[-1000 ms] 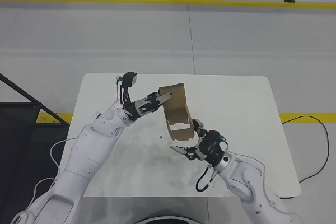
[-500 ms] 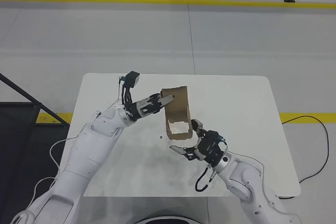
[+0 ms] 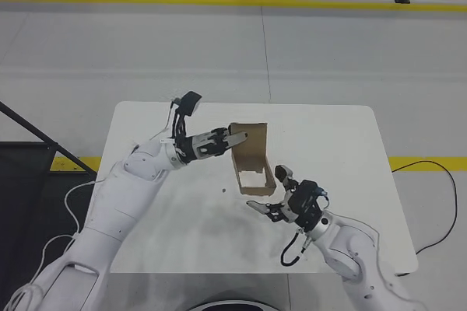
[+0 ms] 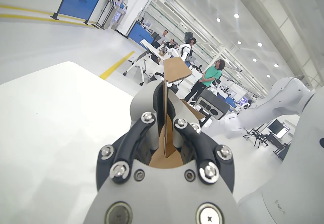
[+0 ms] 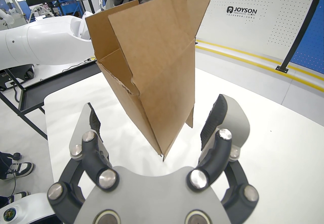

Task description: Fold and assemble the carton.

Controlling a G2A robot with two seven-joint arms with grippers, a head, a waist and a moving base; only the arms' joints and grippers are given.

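Carton (image 3: 251,158): brown corrugated cardboard, partly opened into a sleeve, over the middle of the table (image 3: 335,132). It is held tilted, with its low corner pointing toward the right arm.
Carton form: the side walls stand apart in a skewed shape that is not squared. The end flaps are loose and unfolded. One short flap hangs at the low end, and another flap stands up at the high end. The top view shows the inside through the near end.
Left fingers (image 4: 143,100): closed on one carton wall near its upper far edge. The left wrist view shows that wall edge-on between the two pads, with one pad pressed to each face. This is the only grasp on the carton.
Right fingers (image 5: 233,113): spread wide and holding nothing, on the near side of the carton. The low corner of the carton hangs in the gap between them. In the right wrist view both pads stand apart from the cardboard.
Clearance: in the right wrist view the low corner hangs free, with white table surface behind it. No other edge rests on the table.
Table: white top with rounded corners. The left arm reaches over its left half and the right arm over its near right part.
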